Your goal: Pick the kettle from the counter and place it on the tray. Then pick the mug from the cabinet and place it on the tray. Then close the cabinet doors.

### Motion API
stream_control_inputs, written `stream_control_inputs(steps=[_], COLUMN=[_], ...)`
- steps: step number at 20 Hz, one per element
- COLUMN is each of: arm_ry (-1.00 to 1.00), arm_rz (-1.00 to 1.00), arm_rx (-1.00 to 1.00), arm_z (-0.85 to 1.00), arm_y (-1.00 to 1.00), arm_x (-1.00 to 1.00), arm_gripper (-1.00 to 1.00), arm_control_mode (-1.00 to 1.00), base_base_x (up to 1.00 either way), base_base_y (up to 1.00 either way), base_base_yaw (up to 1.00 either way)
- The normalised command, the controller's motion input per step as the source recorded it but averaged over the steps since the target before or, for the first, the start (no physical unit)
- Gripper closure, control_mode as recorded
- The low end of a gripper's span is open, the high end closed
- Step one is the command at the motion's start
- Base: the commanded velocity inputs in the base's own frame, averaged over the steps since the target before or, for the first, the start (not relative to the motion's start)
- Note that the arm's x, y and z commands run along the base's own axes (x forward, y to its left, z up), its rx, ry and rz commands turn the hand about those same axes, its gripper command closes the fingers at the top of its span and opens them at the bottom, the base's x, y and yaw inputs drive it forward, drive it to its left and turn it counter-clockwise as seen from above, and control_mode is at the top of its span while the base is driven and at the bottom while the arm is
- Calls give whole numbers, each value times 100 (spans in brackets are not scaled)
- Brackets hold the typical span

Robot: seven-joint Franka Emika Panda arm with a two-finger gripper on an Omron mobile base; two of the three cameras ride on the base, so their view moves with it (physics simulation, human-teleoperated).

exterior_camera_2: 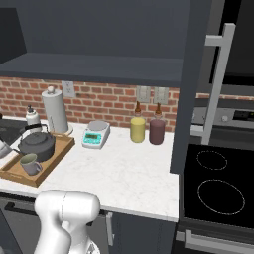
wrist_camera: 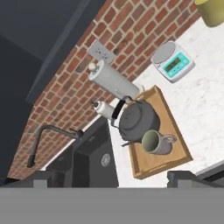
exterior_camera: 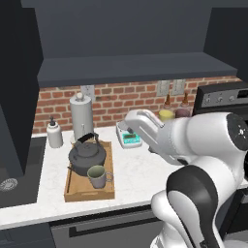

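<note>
The squat dark grey kettle (exterior_camera: 87, 156) stands upright at the far end of the light-brown wooden tray (exterior_camera: 72, 193), black arched handle up. The small grey-green mug (exterior_camera: 98, 177) stands upright just in front of it, seemingly touching or nearly so, handle pointing right. The tray lies flat on the white marbled worktop (exterior_camera: 135, 172). The dark navy cabinet (exterior_camera_2: 109, 34) hangs above, one door (exterior_camera_2: 196, 84) swung open with its silver bar handle showing.

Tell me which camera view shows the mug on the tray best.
The hand view: the mug appears largest there, with its open mouth and handle clear, beside the kettle on the tray. The left base view shows it smaller, in front of the kettle. The right base view shows it tiny, near the left edge.
</note>
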Motion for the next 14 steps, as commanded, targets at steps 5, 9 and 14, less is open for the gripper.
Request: stream_control_inputs(steps=[5,9,14], arm_ry=[0,-12,-11], arm_rz=[0,0,0], arm_rx=[11,19,12], arm_z=[0,0,0], arm_y=[0,0,6], arm_x=[0,-4,-3], arm_gripper=[-100,-100,-100], arm_control_mode=[-100,-100,-100], base_base_x=[0,0,0], base_base_y=[0,0,0], base_base_yaw=[0,0,0])
